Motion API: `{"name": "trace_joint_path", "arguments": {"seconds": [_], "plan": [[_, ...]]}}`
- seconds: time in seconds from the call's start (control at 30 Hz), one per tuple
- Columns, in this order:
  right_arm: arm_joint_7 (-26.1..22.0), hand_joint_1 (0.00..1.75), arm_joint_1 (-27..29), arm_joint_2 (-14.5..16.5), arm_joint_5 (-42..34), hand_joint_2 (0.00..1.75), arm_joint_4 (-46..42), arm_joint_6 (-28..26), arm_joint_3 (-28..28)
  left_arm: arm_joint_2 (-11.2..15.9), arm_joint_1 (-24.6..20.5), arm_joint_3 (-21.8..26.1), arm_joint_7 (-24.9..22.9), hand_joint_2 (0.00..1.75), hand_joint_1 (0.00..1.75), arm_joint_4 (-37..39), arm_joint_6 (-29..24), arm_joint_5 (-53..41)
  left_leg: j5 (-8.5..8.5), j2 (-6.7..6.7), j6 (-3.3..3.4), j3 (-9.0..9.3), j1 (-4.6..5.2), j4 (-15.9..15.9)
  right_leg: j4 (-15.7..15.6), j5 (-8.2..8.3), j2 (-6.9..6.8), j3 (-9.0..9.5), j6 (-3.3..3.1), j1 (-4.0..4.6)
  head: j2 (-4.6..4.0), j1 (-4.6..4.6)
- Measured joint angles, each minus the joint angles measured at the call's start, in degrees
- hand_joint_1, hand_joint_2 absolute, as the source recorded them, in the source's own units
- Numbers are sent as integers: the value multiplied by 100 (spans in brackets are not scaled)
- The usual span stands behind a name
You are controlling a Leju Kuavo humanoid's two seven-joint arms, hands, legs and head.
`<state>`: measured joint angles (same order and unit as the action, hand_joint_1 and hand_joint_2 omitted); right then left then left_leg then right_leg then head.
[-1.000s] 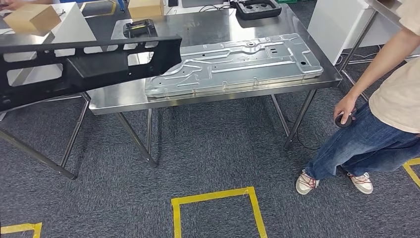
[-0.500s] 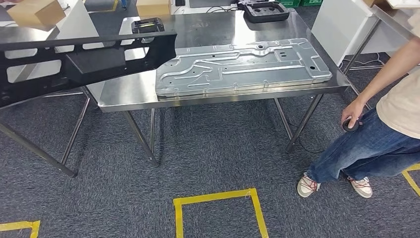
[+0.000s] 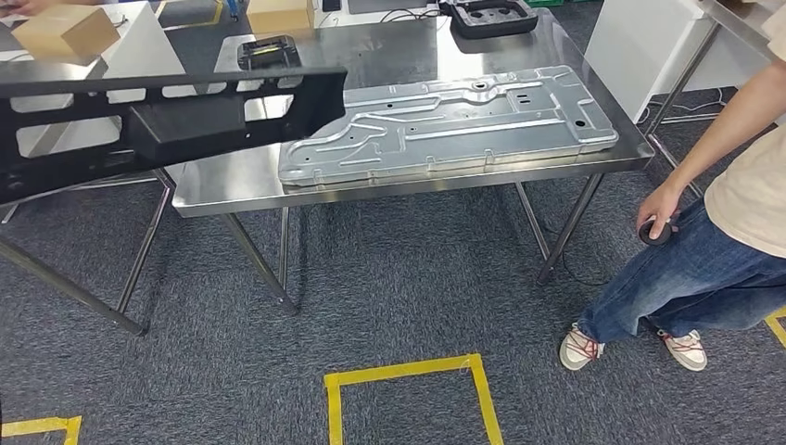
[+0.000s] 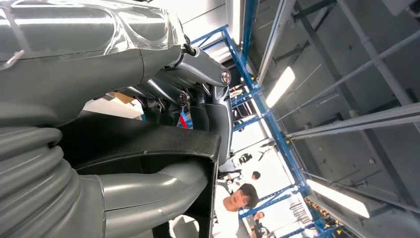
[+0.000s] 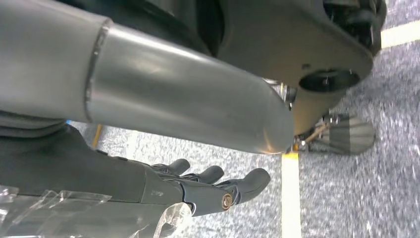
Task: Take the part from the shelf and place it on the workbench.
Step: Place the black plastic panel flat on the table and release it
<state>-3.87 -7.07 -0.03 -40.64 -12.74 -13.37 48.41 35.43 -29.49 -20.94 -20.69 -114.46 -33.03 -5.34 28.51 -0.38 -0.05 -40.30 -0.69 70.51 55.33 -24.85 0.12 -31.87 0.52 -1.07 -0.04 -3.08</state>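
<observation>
Left hand (image 4: 163, 124) gripping black part (image 3: 167, 120) — right hand (image 5: 208, 191) empty

Black part (image 3: 167, 116); silver workbench (image 3: 232, 181); grey speckled carpet (image 3: 399, 278); yellow tape (image 3: 408, 366).

A metal panel (image 3: 450, 122) fills most of my desk (image 3: 232, 181), leaving bare steel along the left edge and far middle. Small black parts (image 3: 268, 51) sit at the far corners. A person (image 3: 732, 213) stands off the right end.

Long black slotted part (image 3: 158, 120) tilted above workbench (image 3: 232, 181) edge, seemingly.
</observation>
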Motion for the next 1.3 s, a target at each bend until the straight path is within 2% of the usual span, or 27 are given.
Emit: {"name": "trace_joint_path", "arguments": {"seconds": [0.07,0.13,0.2,0.27,0.3,0.33,0.4,0.43,0.47,0.5,0.53,0.6,0.63,0.67,0.77,0.8,0.83,0.9,0.93,0.97,1.0,1.03,1.1,1.13,1.17,1.23,1.3], "plan": [[-4,0,0,5,-1,0,0,1,0,1,-13,10,5,175,175,0,5,12,-438,21,34,355,0,-839,-3,-36,0,59,24,-3,0,-1],[-9,0,-4,10,-1,0,0,1,0,3,-27,21,14,175,175,0,18,34,-645,45,85,643,39,-1485,-11,-73,2,90,70,13,0,1],[-11,0,-8,12,-2,0,0,0,0,9,-26,22,17,175,175,0,44,52,-615,38,139,700,82,-1611,-36,-99,-5,108,132,21,0,2],[-13,0,-17,13,-3,0,0,-1,0,21,-24,27,17,175,175,-1,62,55,-617,19,204,762,64,-1657,-15,-141,-14,128,197,17,0,4],[-13,0,-21,13,-3,0,0,-1,0,26,-29,28,17,175,175,-2,63,54,-618,16,237,805,53,-1684,116,-213,-15,82,220,17,0,7],[-13,0,-25,12,-3,0,0,-1,1,28,-33,28,17,175,175,-2,63,54,-617,15,269,850,41,-1708,386,-344,-14,-42,233,21,0,9],[-13,0,-23,12,-3,0,0,-1,3,28,-30,20,17,175,175,-1,63,55,-586,20,318,888,56,-1709,1218,-680,-12,-494,241,23,0,13],[-13,0,-22,12,-3,0,0,-1,5,28,-22,16,17,175,175,0,63,55,-570,16,334,902,65,-1708,1577,-779,-13,-721,244,26,0,14],[-13,0,-19,12,-3,0,0,-1,7,28,-15,13,17,175,175,0,63,55,-550,11,343,922,72,-1706,1746,-764,-13,-862,245,26,0,15],[-13,0,-16,12,-3,0,0,-1,8,28,-10,13,17,175,175,0,63,55,-524,1,342,952,75,-1704,1658,-620,-13,-875,241,26,0,15],[-13,0,-13,12,-3,0,0,0,9,28,-8,13,17,175,175,0,64,56,-493,-10,333,992,74,-1701,1350,-386,-13,-773,233,26,0,15],[-13,0,-7,11,-3,0,0,1,10,28,-10,13,18,175,175,0,68,56,-408,-27,291,1062,84,-1680,490,71,-6,-422,203,28,0,16],[-13,0,-7,10,-3,0,0,1,10,28,-13,13,19,175,175,0,73,58,-370,-33,267,1079,94,-1667,200,180,-2,-301,182,31,0,17],[-13,0,-10,9,-3,0,0,1,11,28,-15,13,19,175,175,0,77,59,-338,-36,244,1084,105,-1659,49,209,2,-239,156,40,0,17],[-13,0,-27,13,-3,0,-1,1,13,32,-17,20,19,175,175,-1,83,61,-266,-35,176,1093,93,-1634,8,165,1,-207,65,45,0,14],[-13,0,-28,15,-3,0,-1,1,13,38,-22,23,19,175,175,-2,83,61,-199,-27,144,1051,81,-1520,2,154,-1,-187,32,33,0,8],[-13,0,-30,18,-3,0,-1,1,13,43,-27,27,19,175,175,-2,83,60,-82,-20,104,938,68,-1275,-4,142,-3,-164,3,16,0,2],[-13,0,-27,20,-4,0,0,1,13,49,-22,26,19,175,175,-2,82,63,230,-8,27,500,36,-448,-5,103,-2,-128,-33,10,0,-9],[-13,0,-27,22,-5,0,0,1,13,49,-10,22,19,175,175,-2,82,67,339,-7,2,260,20,-49,-5,81,0,-109,-38,10,0,-10],[-13,0,-26,24,-5,0,0,1,14,48,1,19,19,175,175,-2,83,69,349,-5,-12,92,7,175,-4,56,2,-82,-36,9,0,-11],[-13,0,-25,26,-5,0,0,1,15,48,6,17,19,175,175,-2,84,72,242,-4,-15,40,-2,162,-4,30,5,-46,-29,8,0,-11],[-13,0,-24,28,-5,0,0,1,16,48,5,16,20,175,175,-2,86,73,27,-1,-8,113,-7,-103,-4,0,8,1,-18,5,0,-11],[-13,0,-25,31,-5,0,0,1,17,49,-12,20,26,175,175,-2,87,75,-459,19,30,457,7,-988,-7,-64,12,94,22,12,0,-11],[-13,0,-31,32,-5,0,0,1,17,49,-21,22,29,175,175,-2,89,76,-595,28,59,599,24,-1337,-9,-94,13,121,51,21,0,-10],[-14,0,-37,32,-5,0,0,1,17,50,-24,23,32,175,175,-2,90,77,-642,33,91,679,45,-1536,-15,-118,15,137,83,28,0,-10],[-14,0,-51,32,-5,0,0,3,19,51,-22,23,34,175,175,-2,94,80,-604,22,155,718,72,-1609,-48,-150,10,165,146,31,0,-8],[-12,0,-60,31,-5,0,0,7,20,57,-27,26,38,175,175,-2,98,84,-604,12,221,792,50,-1659,24,-214,3,170,199,27,0,-4]]}}
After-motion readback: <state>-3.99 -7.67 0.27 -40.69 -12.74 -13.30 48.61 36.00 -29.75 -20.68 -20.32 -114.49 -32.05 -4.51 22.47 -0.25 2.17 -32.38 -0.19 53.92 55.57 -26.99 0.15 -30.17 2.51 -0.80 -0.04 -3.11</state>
